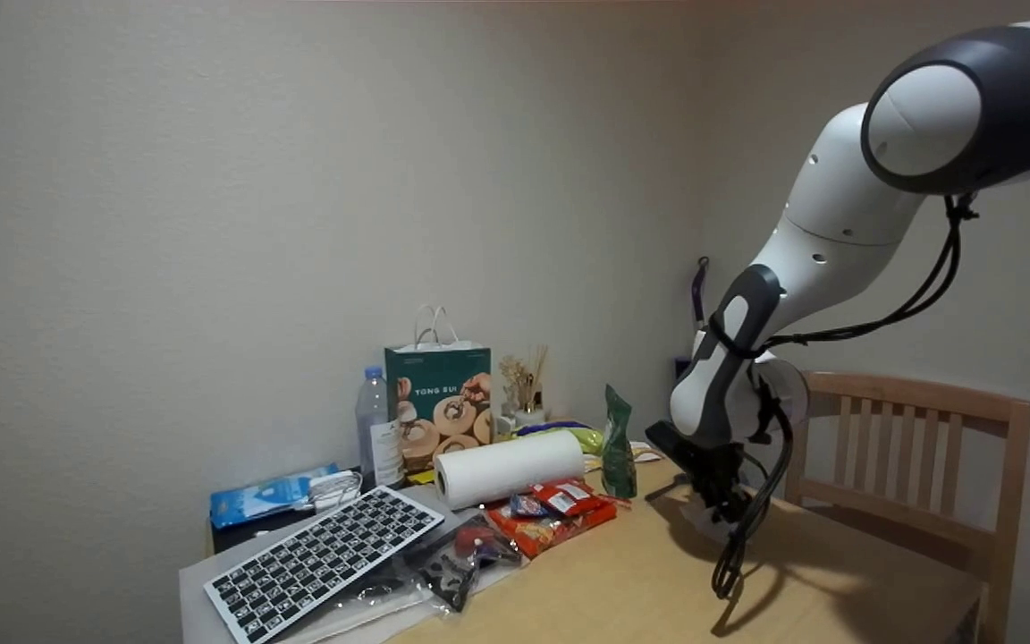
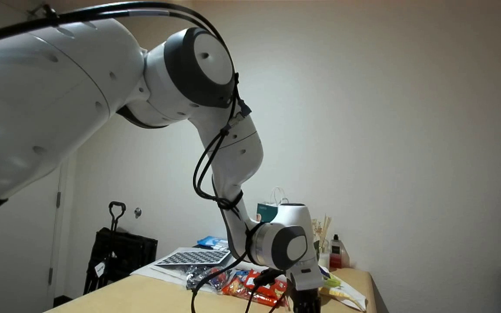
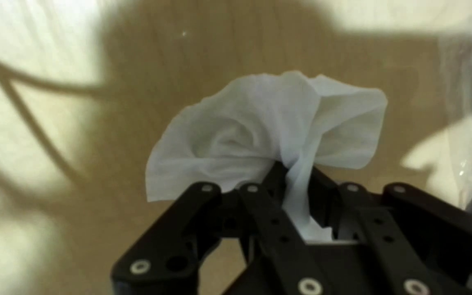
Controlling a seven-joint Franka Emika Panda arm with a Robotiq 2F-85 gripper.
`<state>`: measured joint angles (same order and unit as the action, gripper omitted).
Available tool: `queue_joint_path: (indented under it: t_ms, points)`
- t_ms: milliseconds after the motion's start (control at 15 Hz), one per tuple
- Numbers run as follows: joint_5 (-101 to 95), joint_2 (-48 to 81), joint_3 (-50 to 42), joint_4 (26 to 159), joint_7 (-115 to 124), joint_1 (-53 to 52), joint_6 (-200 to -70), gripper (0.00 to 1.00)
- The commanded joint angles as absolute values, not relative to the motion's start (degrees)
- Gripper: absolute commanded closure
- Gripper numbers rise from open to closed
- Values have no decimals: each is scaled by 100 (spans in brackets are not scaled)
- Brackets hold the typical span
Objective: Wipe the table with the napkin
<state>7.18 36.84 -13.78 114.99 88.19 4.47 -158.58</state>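
1. My end effector has its fingers nearly together, with a narrow fold of the napkin pinched between them; I see nothing else in the grip.
2. The napkin lies directly at the fingertips and spreads beyond them, toward the top of the wrist view. Its long axis runs from side to side there, across the direction in which the fingers point, and the bigger part is on the left.
3. Below is the counter. Whether the napkin touches it, I cannot tell; in an exterior view the napkin is only a pale patch under the end effector.
4. At the right edge of the wrist view there is clear plastic, near the napkin but apart from it. In an exterior view, the packets and the pouch are to the left of the end effector.
5. I judge that wiping is the step in hand: I should press the broad part of the napkin gently to the counter, then sweep toward the left of the wrist view, away from the plastic.
6. Because the held fold is thin, I think strong pressure may tear it or pull it out.
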Motion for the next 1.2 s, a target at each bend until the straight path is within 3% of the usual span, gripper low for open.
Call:
queue_joint_path:
  t_ms: [0, 800, 867, 1133]
  points:
    - [525, 4030, -1344, 11117, 8614, 18, -15559, 97]
    - [-966, 3835, -1251, 11120, 8677, -1594, -14345, 97]
    - [-844, 3725, -1301, 11018, 8813, -1443, -14530, 89]
    - [-979, 3705, -1270, 11010, 8829, -1619, -14363, 89]
